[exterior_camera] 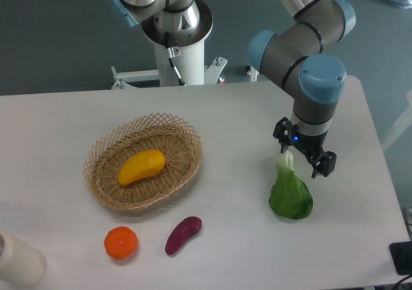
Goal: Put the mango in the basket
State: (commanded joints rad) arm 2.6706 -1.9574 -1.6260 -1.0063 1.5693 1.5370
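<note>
Lying in the one basket, one mango; jaws apart, empty.

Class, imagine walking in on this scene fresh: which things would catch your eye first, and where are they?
The yellow-orange oblong mango lies inside the oval tan wicker basket at left of centre. To the right, the grey-and-blue arm's black pincer hangs open over a leafy green vegetable. Near the front edge sit a round orange fruit and a dark purple-red oblong vegetable.
</note>
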